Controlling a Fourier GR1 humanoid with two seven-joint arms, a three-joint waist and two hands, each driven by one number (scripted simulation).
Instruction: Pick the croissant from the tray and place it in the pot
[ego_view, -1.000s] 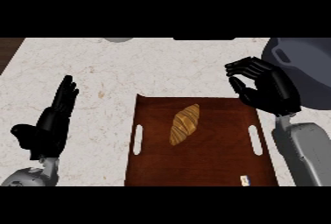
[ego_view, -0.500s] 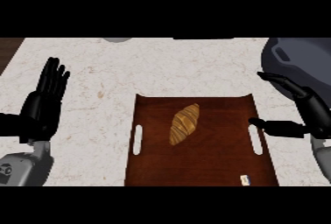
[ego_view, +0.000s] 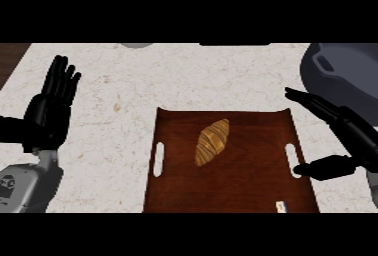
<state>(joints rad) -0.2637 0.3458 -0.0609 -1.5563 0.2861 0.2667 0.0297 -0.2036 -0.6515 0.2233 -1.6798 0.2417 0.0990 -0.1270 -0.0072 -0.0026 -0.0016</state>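
Right hand (ego_view: 338, 117), fingers straight and thumb spread wide, hovers at 3 o'clock of the wooden tray (ego_view: 251, 187), at whose centre lies the croissant (ego_view: 212, 141), judged light, flaky and easily crushed, best pinched across its thick middle.

pot (ego_view: 347, 70) cut by right edge, tray (ego_view: 251, 195) near end cropped

You are looking down on a pale, cream-white stone counter top with faint brown veins (ego_view: 133, 100), evenly lit. Beyond its far left corner lies a dark brown wood-grained strip (ego_view: 13, 55). A small grey rounded shape (ego_view: 136, 45) shows at its far edge.
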